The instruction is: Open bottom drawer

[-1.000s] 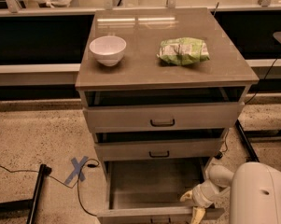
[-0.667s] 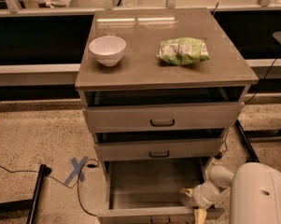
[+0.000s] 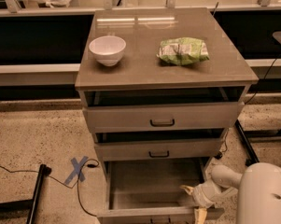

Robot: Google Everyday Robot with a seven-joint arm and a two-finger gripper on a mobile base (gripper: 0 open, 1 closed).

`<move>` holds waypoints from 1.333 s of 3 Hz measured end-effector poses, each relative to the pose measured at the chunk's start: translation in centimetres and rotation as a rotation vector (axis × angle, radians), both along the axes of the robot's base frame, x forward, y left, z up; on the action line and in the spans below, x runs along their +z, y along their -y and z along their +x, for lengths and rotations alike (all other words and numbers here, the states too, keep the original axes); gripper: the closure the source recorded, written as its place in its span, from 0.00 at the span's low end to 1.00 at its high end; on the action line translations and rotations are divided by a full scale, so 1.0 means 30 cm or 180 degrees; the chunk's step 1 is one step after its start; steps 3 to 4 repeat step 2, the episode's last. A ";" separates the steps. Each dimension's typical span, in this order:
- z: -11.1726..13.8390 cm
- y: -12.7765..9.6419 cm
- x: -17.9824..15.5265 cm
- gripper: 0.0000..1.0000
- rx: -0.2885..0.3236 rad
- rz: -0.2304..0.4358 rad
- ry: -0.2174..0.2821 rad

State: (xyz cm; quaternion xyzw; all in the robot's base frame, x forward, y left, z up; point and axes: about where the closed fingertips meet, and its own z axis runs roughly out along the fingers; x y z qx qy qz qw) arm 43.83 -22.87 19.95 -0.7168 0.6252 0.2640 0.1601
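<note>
The bottom drawer of the grey cabinet stands pulled far out, and its bare inside shows. Its flat front is at the lower edge of the view, with the handle barely showing. My gripper is at the drawer's right front corner. One pale finger is inside the drawer. The other pale finger hangs over the front edge. The white arm fills the lower right corner. The middle drawer and the top drawer are each shut.
A white bowl and a green snack bag lie on the cabinet top. A blue tape cross and a black cable are on the speckled floor at left. A black stand leg is at lower left.
The gripper has shifted slightly along the drawer's right front corner. The drawer stays pulled out about as far as before.
</note>
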 end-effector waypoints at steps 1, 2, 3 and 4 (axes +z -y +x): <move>-0.012 -0.013 0.133 0.00 -0.0064 -0.0019 0.0008; -0.034 0.010 0.154 0.00 -0.0170 0.0120 -0.0305; -0.034 0.010 0.154 0.00 -0.0170 0.0120 -0.0305; -0.034 0.010 0.154 0.00 -0.0170 0.0120 -0.0305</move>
